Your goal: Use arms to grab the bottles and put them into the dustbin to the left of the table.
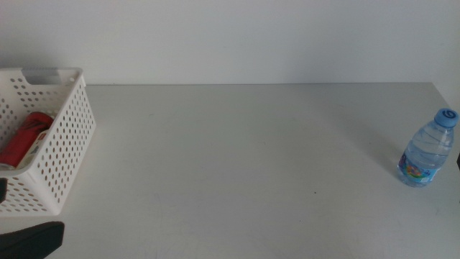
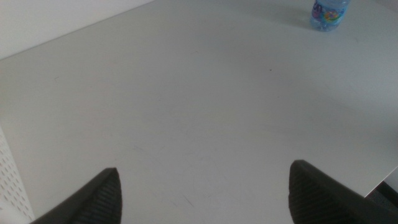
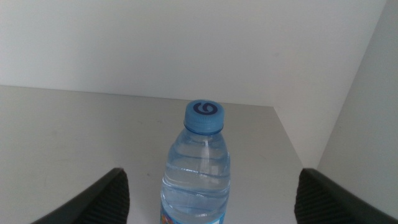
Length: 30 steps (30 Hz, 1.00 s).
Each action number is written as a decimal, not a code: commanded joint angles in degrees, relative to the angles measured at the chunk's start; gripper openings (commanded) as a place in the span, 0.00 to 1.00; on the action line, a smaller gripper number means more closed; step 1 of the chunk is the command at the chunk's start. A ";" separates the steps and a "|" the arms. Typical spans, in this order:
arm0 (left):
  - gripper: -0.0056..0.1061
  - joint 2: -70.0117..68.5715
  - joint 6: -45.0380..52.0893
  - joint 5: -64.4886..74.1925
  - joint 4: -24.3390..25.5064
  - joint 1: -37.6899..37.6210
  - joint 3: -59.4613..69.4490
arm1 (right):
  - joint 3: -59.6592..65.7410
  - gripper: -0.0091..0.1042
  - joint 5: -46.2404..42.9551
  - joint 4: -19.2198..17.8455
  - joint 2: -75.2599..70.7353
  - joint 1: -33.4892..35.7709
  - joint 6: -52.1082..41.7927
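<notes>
Nearest, the right gripper (image 3: 208, 199), wide open and empty, faces the upright clear blue-capped water bottle (image 3: 198, 168) at twelve o'clock, far from the white perforated plastic dustbin (image 1: 68, 151) apparently holding a slim red can (image 1: 25, 137).

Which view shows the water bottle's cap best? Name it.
The right wrist view: the water bottle stands upright between the open right gripper, cap facing the camera. The middle view shows it small at the table's right edge; the left wrist view catches only its base.
</notes>
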 commanded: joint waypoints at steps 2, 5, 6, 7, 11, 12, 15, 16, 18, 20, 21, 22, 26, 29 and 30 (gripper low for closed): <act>0.85 0.54 -0.80 -3.90 -0.84 -0.31 -1.43 | -1.56 0.68 -10.68 1.45 5.34 -0.27 -0.28; 0.85 0.54 -0.80 -3.90 -0.84 -0.31 -1.43 | -1.56 0.68 -14.78 4.27 9.55 -0.27 -0.81; 0.85 0.54 -0.80 -3.90 -0.84 -0.31 -1.43 | -1.56 0.68 -16.60 4.82 10.91 -0.27 -0.81; 0.85 0.54 -0.80 -3.90 -0.84 -0.31 -1.43 | -1.56 0.68 -18.56 5.11 11.93 -0.27 -0.65; 0.85 0.54 -0.80 -3.90 -0.84 -0.31 -1.43 | -2.33 0.68 -23.80 4.45 16.95 -0.27 0.44; 0.85 0.54 -0.80 -3.90 -0.84 -0.31 -1.43 | -2.73 0.68 -24.41 4.12 18.24 -0.27 0.93; 0.85 0.54 -0.80 -3.90 -0.84 -0.31 -1.43 | -4.47 0.68 -25.03 2.09 21.95 -0.27 2.23; 0.85 0.54 -0.80 -3.90 -0.84 -0.31 -1.43 | -5.33 0.68 -25.03 1.56 23.01 -0.27 2.13; 0.85 0.54 -0.80 -3.90 -0.84 -0.31 -1.43 | -7.43 0.68 -25.03 0.22 25.75 -0.27 2.09; 0.85 0.54 -0.80 -3.90 -0.84 -0.31 -1.43 | -9.68 0.69 -25.03 -0.80 28.65 -0.27 2.09; 0.85 0.54 -0.80 -3.90 -0.84 -0.31 -1.43 | -10.91 0.69 -25.03 -1.29 30.07 -0.27 2.09; 0.85 0.54 -0.80 -3.90 -0.84 -0.31 -1.43 | -11.88 0.69 -25.03 -1.46 31.18 -0.27 2.14; 0.85 0.54 -0.80 -3.90 -0.84 -0.31 -1.43 | -15.88 0.69 -25.03 -1.53 36.35 -0.27 1.63; 0.85 0.54 -0.80 -3.90 -0.84 -0.31 -1.43 | -18.25 0.69 -25.03 -1.53 40.72 -0.27 1.51; 0.85 0.54 -0.80 -3.90 -0.84 -0.31 -1.43 | -19.02 0.69 -25.03 -1.53 42.20 -0.27 1.51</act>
